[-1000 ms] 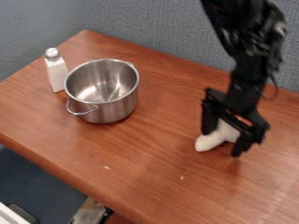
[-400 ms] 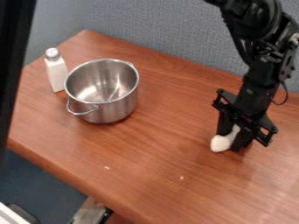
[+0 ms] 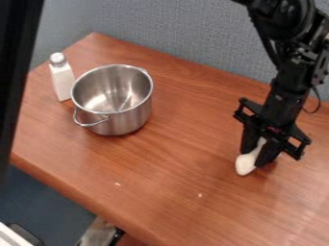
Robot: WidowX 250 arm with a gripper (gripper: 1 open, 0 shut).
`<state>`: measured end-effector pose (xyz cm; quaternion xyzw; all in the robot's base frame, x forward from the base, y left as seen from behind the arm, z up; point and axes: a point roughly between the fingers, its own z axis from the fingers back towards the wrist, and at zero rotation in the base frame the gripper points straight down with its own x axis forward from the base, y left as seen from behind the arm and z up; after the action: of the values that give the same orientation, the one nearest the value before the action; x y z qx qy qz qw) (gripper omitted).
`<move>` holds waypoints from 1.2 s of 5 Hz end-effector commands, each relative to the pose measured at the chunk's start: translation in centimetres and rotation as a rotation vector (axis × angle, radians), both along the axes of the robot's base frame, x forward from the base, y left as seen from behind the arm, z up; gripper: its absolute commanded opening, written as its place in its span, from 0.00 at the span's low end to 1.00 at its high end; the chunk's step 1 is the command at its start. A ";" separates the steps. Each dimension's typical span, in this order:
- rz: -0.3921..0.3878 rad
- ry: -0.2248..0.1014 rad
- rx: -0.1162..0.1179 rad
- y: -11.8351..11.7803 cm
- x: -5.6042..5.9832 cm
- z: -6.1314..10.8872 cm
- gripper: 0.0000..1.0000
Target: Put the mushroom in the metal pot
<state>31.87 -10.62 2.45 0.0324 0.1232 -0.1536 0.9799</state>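
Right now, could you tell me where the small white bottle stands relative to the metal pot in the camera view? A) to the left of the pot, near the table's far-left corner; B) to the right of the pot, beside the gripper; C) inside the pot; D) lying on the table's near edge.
A: the white bottle stands upright just left of the metal pot, far from the gripper on the right.

Your arm point(image 3: 293, 48) reaches down from the upper right corner, bending at the wrist so the gripper point(image 3: 265, 154) points steeply at the table. Its black fingers point(image 3: 275, 152) stand close together, with something white showing between their tips.
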 end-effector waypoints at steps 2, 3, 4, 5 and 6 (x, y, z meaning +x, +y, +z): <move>0.055 -0.124 -0.098 1.8 1.8 -0.3 0.00; 0.080 -0.161 -0.132 2.8 2.2 -0.5 0.00; 0.044 -0.140 -0.107 4.3 2.3 -0.3 0.00; -0.012 -0.113 -0.078 5.9 2.5 0.0 0.00; -0.022 -0.127 -0.070 6.3 0.7 0.8 1.00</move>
<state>31.83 -4.80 1.12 0.0056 0.0874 -0.1698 0.9816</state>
